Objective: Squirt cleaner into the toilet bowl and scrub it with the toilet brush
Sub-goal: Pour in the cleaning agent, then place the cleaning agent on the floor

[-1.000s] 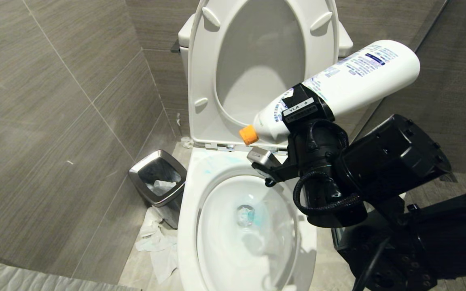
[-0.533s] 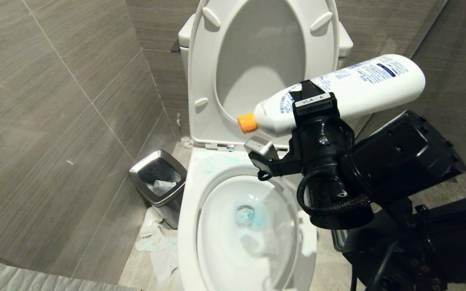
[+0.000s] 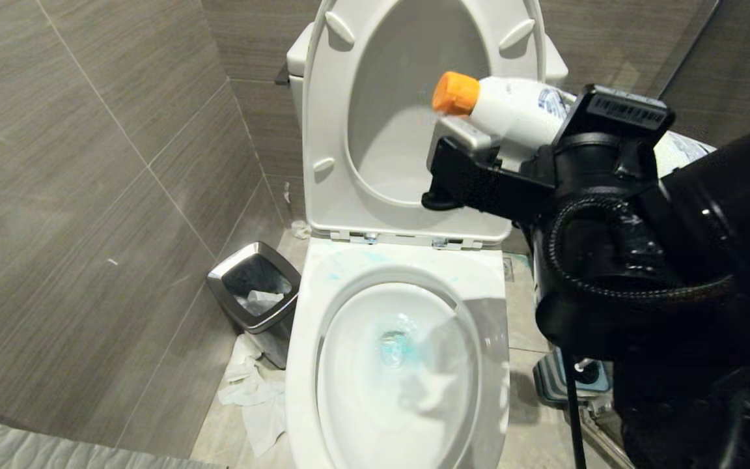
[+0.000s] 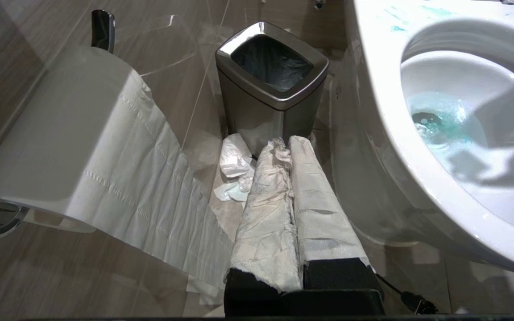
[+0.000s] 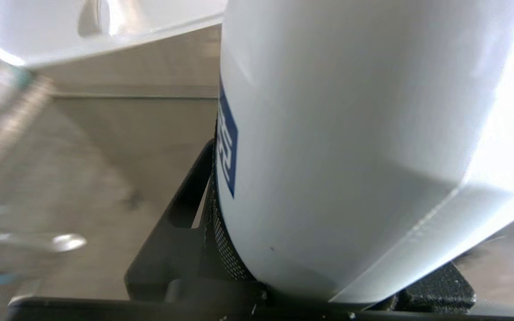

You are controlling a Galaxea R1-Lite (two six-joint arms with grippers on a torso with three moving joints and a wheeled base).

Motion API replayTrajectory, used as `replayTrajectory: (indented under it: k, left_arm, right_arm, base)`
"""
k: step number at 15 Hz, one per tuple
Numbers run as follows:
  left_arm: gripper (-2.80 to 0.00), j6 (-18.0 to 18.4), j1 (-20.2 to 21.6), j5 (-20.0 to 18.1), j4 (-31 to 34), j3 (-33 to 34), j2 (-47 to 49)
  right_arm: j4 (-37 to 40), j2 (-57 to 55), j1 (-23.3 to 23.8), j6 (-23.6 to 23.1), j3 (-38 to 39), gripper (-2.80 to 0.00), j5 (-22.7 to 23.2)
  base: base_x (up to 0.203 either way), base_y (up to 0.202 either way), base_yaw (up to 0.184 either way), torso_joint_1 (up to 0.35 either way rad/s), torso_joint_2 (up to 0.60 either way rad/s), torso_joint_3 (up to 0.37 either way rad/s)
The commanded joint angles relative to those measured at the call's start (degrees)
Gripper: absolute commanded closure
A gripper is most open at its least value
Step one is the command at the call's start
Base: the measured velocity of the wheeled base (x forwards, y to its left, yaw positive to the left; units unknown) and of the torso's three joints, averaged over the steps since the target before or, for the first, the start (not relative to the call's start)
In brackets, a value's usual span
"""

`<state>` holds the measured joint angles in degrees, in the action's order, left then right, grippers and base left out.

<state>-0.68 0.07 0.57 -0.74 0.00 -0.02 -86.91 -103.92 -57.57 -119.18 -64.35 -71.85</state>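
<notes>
- The right gripper [image 3: 512, 153] grips the cleaner bottle [image 3: 512, 111] above the toilet bowl [image 3: 394, 365], orange cap [image 3: 456, 93] tipped up; blue liquid sits in the water
- Best kept upright and firmly gripped while put aside; drips stain
- Left gripper [image 4: 290, 147], paper-wrapped, is closed by the bin [image 4: 271, 84]; brush partly seen right of the toilet

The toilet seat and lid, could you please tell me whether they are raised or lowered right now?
Raised. The seat and lid stand upright against the tank, leaving the toilet bowl open, with blue-teal liquid in its water.
</notes>
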Motion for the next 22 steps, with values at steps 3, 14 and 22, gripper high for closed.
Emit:
replayTrajectory:
  k: [3, 14, 22]
  left_arm:
    - [0.0, -0.02, 0.01, 0.0, -0.05, 0.44, 0.02]
    - [0.0, -0.02, 0.01, 0.04, -0.05, 0.44, 0.02]
    - [0.0, -0.02, 0.01, 0.04, -0.05, 0.44, 0.02]
  right_arm:
    - [-0.39, 2.01, -5.46, 0.12, -7.53, 0.0, -6.55]
    - [-0.5, 4.95, 3.62, 0.16, -29.72, 0.0, -15.82]
    - [-0.76, -3.63, 9.46, -0.08, -39.69, 0.0, -15.82]
  base:
    - [0.0, 0.0, 0.0, 0.0, 0.0, 0.0]
    - [0.0, 0.0, 0.0, 0.0, 0.0, 0.0]
    - [0.0, 0.0, 0.0, 0.0, 0.0, 0.0]
